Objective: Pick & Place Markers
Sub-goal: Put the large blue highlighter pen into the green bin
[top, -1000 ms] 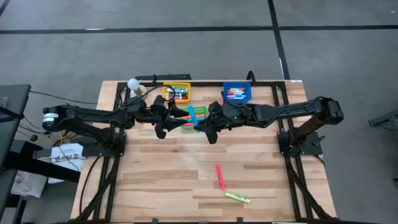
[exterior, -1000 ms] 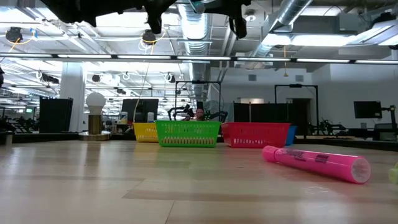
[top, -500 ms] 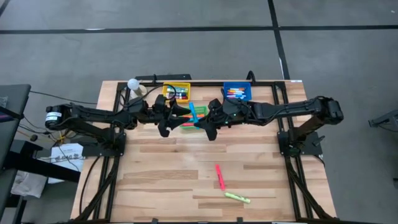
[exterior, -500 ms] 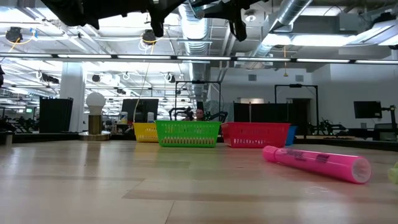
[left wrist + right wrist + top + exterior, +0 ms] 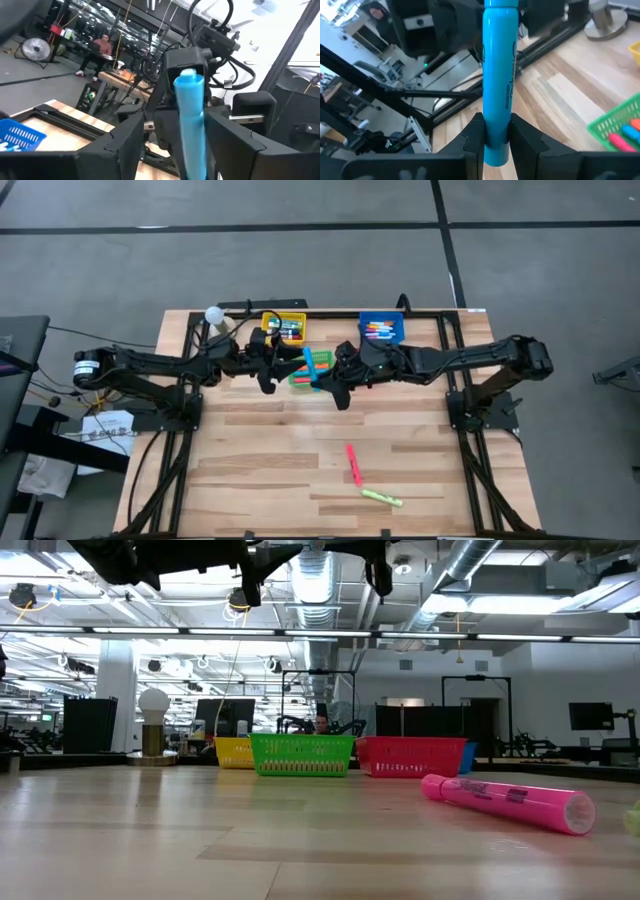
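My right gripper (image 5: 323, 375) holds a light-blue marker (image 5: 311, 364) in the air over the green basket (image 5: 303, 377). My left gripper (image 5: 283, 370) faces it from the table's left and is open. Its fingers (image 5: 131, 142) stand on either side of the marker (image 5: 191, 125), with gaps that show between them and it. A pink marker (image 5: 353, 464) and a yellow-green marker (image 5: 381, 498) lie flat on the near half of the table. More markers lie in the yellow basket (image 5: 284, 327) and the blue basket (image 5: 382, 329). My right gripper pinches the blue marker's barrel near one end (image 5: 496, 117) between its two fingers (image 5: 474, 134). The fingers come from the table's right, nearly level, and lie across the marker. The marker is lifted clear and tilted, and most of its length sticks out past the fingers.
The yellow and blue baskets stand along the far edge, with the green and red ones in front of them. A white bulb-shaped lamp (image 5: 213, 314) stands at the far left corner. Bare wood lies around the two loose markers. People sit at desks beyond the table.
My left gripper has tipped and turned a little at the wrist beside the blue marker, and stays open. The marker and my right gripper keep their place.
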